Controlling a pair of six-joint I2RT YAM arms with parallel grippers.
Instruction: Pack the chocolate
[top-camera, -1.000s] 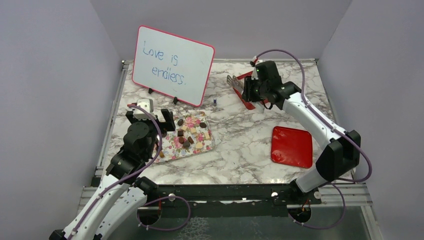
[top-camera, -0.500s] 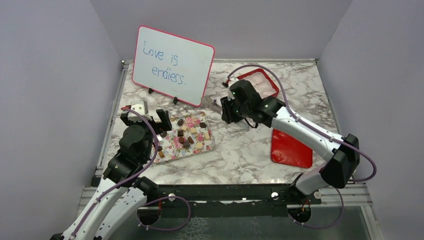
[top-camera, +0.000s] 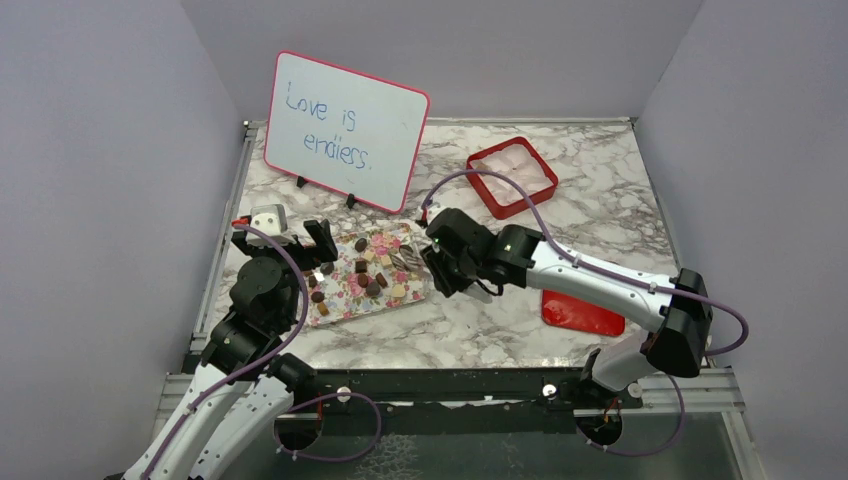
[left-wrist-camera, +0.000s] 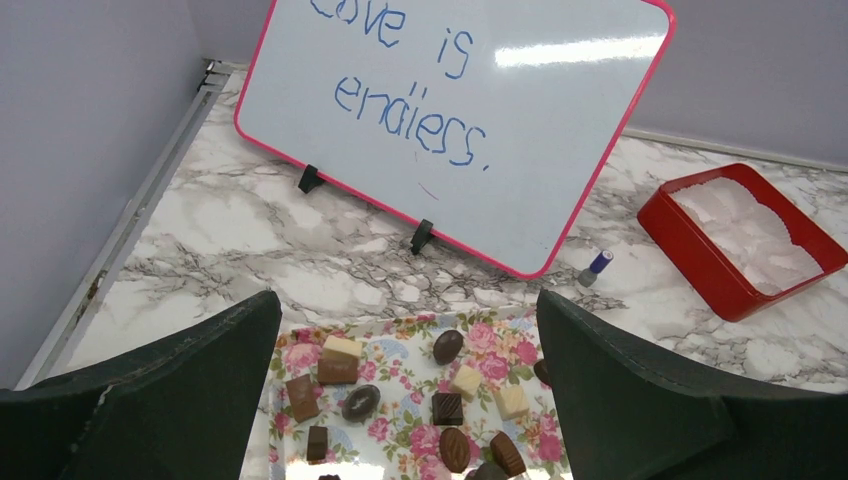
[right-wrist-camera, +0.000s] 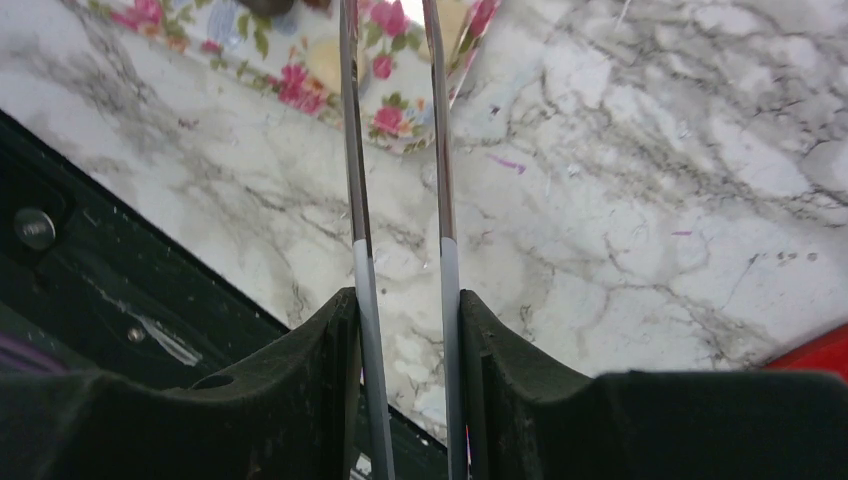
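Observation:
Several small chocolates (top-camera: 370, 275), dark brown, reddish-brown and pale tan, lie on the pink floral tray (top-camera: 420, 294); they also show in the left wrist view (left-wrist-camera: 447, 408) on the tray (left-wrist-camera: 400, 345). My left gripper (top-camera: 285, 245) is open and empty, hovering over the tray's left end (left-wrist-camera: 408, 300). My right gripper (top-camera: 452, 268) is shut on metal tongs (top-camera: 410, 260), whose two blades (right-wrist-camera: 352, 150) reach over the tray's right edge (right-wrist-camera: 390, 120). The blades stand apart, with nothing seen between them. The red box with white lining (top-camera: 485, 190) sits at the back right (left-wrist-camera: 690, 250).
A pink-framed whiteboard (top-camera: 345, 130) reading "Love is endless." stands behind the tray (left-wrist-camera: 450, 110). A small blue-capped marker (left-wrist-camera: 595, 267) lies by its foot. A red lid (top-camera: 585, 312) lies flat at the right front, partly under the right arm. The black table frame (right-wrist-camera: 60, 300) is well in front of the tongs.
My right arm has swung from the red box at the back leftward and forward to the tray, carrying the tongs. The box now shows uncovered. My left gripper has drifted slightly left.

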